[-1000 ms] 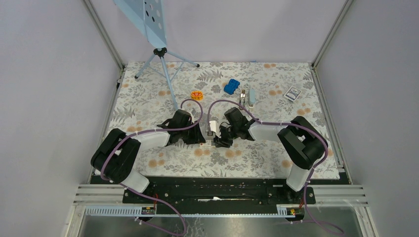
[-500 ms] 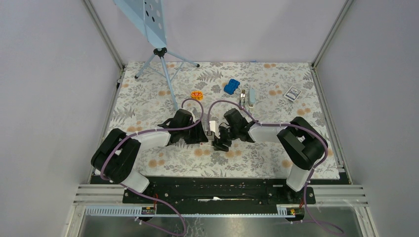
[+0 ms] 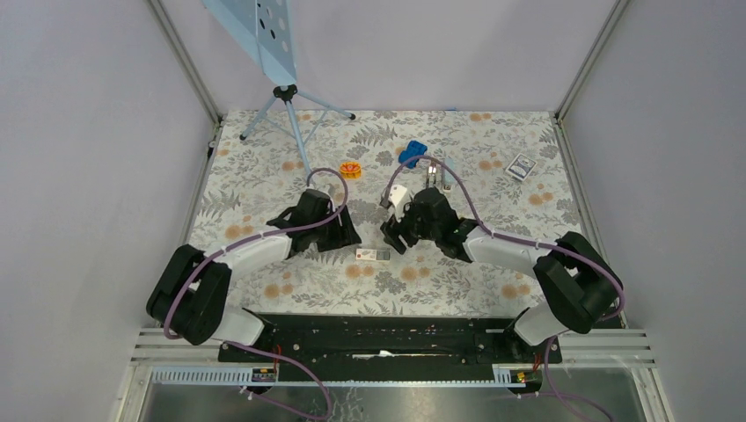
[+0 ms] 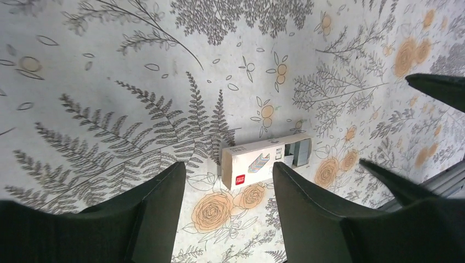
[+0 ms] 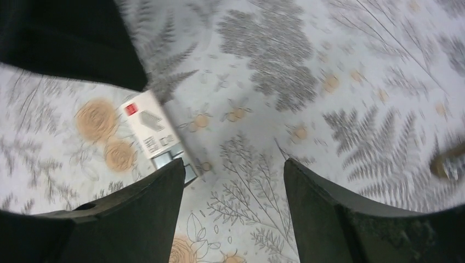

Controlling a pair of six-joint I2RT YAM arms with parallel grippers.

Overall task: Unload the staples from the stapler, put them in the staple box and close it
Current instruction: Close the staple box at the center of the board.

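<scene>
Fern-and-rose printed cloth covers the worktop (image 3: 264, 176), which is closed in by pale walls. Over it the left hand (image 4: 227, 170) hangs with its two dark fingers spread wide and nothing between them, and the right hand (image 5: 233, 164) is likewise well open and empty. Between the two hands, flat on the cloth, lies the small white box (image 4: 257, 161) with its red-orange mark. The staples (image 4: 299, 152) touch the end of the box away from that mark: a tiny, short, silvery-grey strip, far smaller than the box. The left wrist view shows them sharply and the right wrist view only as a blurred grey patch. From above they are a mere speck beside the box. Only the overhead view reaches farther back, to the stapler (image 3: 432, 176), a grey part and a pale blue part side by side beyond the right hand. Near it are a blue toy (image 3: 409, 154), a small orange object (image 3: 351, 169), a card (image 3: 522, 167) and a tripod (image 3: 286, 92).
</scene>
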